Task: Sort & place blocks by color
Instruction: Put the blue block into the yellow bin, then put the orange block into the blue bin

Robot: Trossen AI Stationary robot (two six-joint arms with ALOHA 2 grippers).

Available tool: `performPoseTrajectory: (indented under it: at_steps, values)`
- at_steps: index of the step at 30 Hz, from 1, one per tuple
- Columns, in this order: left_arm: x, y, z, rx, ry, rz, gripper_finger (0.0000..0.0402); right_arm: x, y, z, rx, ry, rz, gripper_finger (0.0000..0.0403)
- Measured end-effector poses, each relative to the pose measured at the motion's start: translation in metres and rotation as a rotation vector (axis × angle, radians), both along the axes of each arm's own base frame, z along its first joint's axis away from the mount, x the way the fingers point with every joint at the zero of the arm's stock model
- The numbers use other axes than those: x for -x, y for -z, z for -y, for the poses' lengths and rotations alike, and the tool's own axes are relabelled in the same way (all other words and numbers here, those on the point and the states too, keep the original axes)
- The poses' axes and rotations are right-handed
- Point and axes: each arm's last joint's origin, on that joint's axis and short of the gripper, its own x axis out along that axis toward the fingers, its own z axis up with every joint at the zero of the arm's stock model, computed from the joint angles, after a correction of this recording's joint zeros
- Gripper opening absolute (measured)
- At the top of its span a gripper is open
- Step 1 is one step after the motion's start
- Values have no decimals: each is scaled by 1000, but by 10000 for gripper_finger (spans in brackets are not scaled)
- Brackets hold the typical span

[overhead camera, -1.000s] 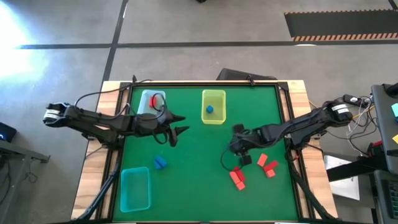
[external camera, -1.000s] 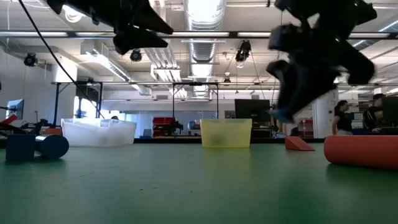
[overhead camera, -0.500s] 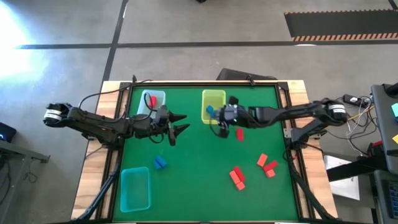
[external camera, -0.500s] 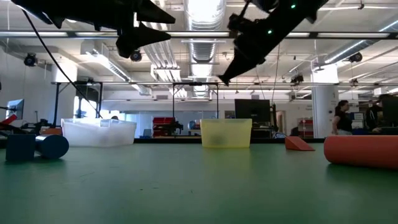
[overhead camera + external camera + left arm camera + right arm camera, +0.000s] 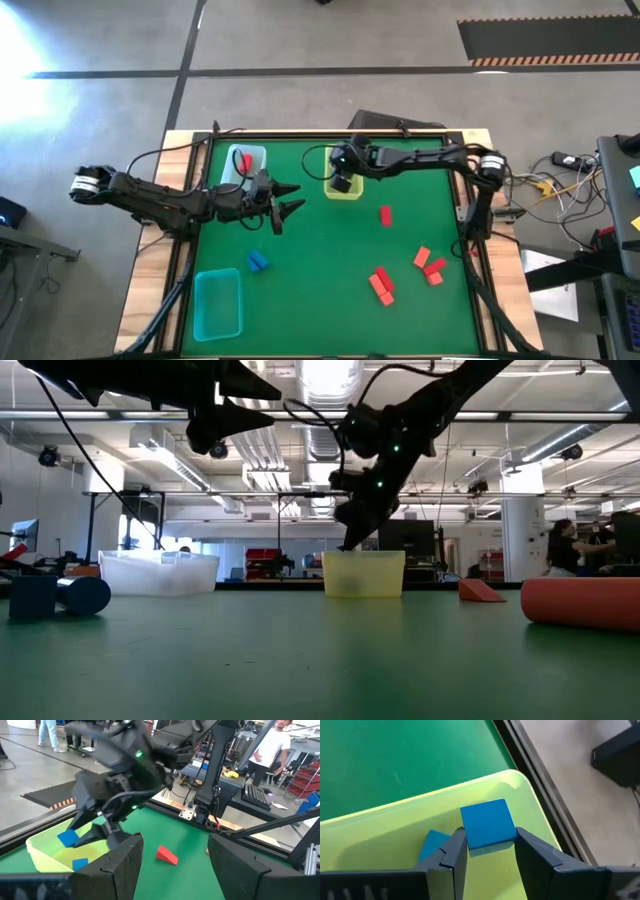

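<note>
My right gripper [image 5: 343, 182] hangs over the yellow-green tray [image 5: 346, 158] at the table's far middle, shut on a blue block [image 5: 487, 822]. A second blue block [image 5: 432, 844] lies on that tray's floor. My left gripper [image 5: 290, 198] hovers open above the green mat, left of the tray. A red block [image 5: 246, 161] lies in the pale blue tray [image 5: 236, 170]. Two blue blocks [image 5: 258, 262] rest on the mat near the teal tray [image 5: 217, 303]. Several red blocks [image 5: 381, 285] lie on the mat toward the near right. My right gripper pinches the blue block by two opposite sides [image 5: 470, 840] between its two fingers [image 5: 455, 851], coming from above and pointing down. In the left wrist view the block [image 5: 67, 838] is lifted clear, over the yellow-green tray's inside at about rim height.
One red block [image 5: 385, 215] lies alone near the table's middle right, others [image 5: 428, 263] nearer the right edge. A raised black frame [image 5: 456, 190] borders the mat. The middle of the mat between the arms is bare. People stand in the room beyond [image 5: 270, 745].
My right gripper has swung from low over the red blocks at the near right toward the far edge and leftward, and now hangs over the yellow-green tray. My left gripper has kept its place.
</note>
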Motion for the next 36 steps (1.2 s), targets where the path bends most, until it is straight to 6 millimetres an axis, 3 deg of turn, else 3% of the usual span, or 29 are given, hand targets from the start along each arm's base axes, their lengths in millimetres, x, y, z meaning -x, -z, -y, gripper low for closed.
performPoseTrajectory:
  at_steps: [10, 17, 22, 26, 36]
  values:
    - [0, 1, 0, -8, 1, -7, 208, -6, 3, 9, -14, 19, -35, 207]
    - [0, 2, 0, 1, 3, -8, 208, 6, -20, -5, -67, 58, -23, 224]
    - [-1, 4, 5, 26, 23, -11, 208, 19, -45, -37, -167, 35, -13, 225]
    - [-4, 9, 14, 45, 57, -27, 208, 27, -60, -75, -187, -31, 33, 223]
    - [-15, 28, 32, 165, 108, -71, 208, 52, -75, -173, -237, -279, 249, 219]
